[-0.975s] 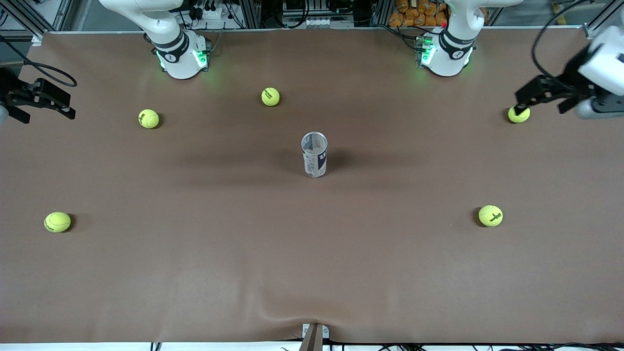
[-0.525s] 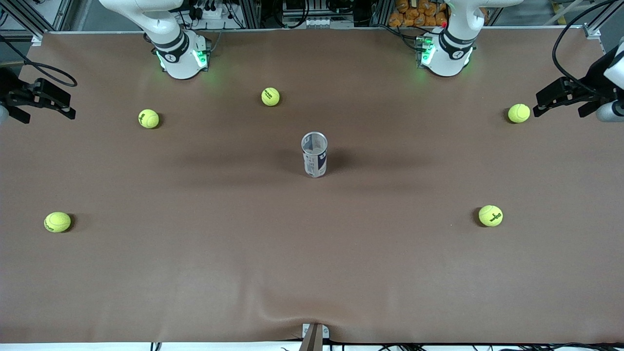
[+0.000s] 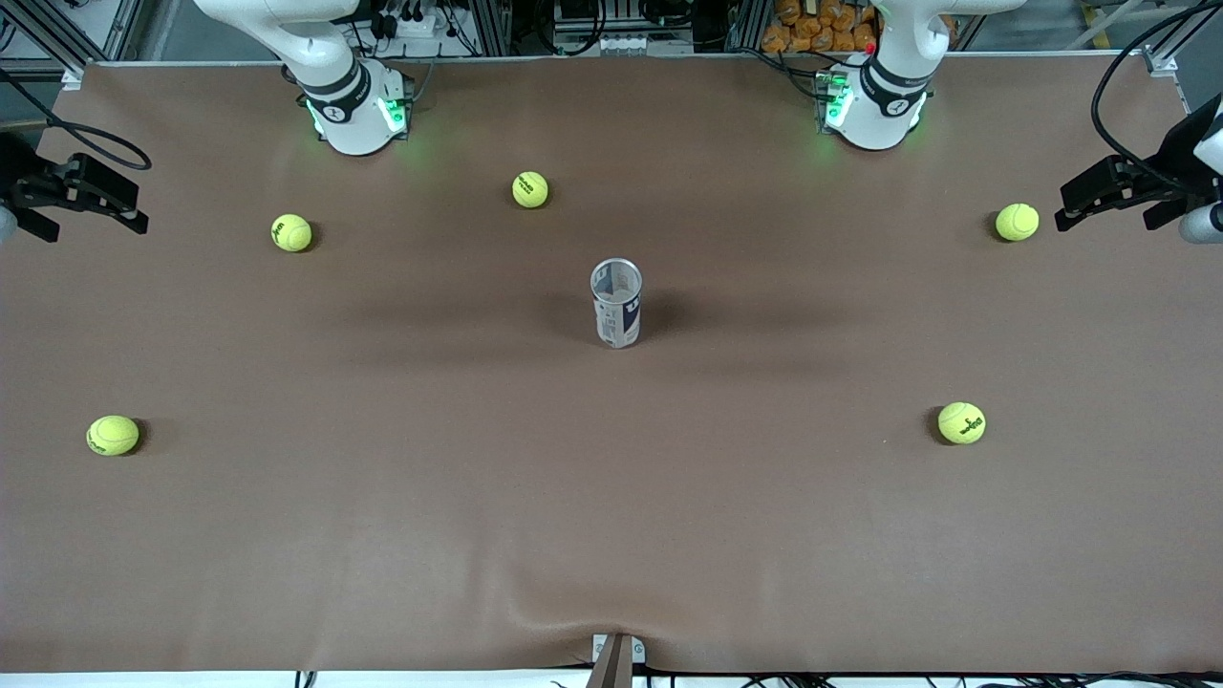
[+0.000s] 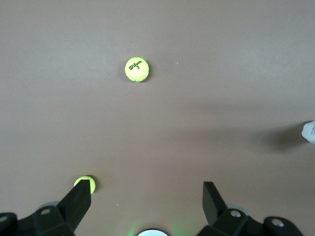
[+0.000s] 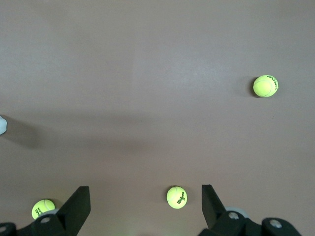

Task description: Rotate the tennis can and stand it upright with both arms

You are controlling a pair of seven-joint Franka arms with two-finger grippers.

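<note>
White-blue tennis can (image 3: 616,304) upright | left claw (image 3: 1113,196) wide, empty | right claw (image 3: 84,199) wide, empty

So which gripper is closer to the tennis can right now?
Left, narrowly. The left gripper hangs over its end of the table; the right gripper over the other end. The tennis can stands midway between.

White-and-blue cylindrical tennis can (image 4: 310,132): only a sliver enters the left wrist view, cut by the frame edge. Yellow-green felt tennis ball (image 4: 84,183): partly hidden by a finger of the black two-finger left gripper (image 4: 146,198). Both gripper bodies are cropped in the front view.
</note>
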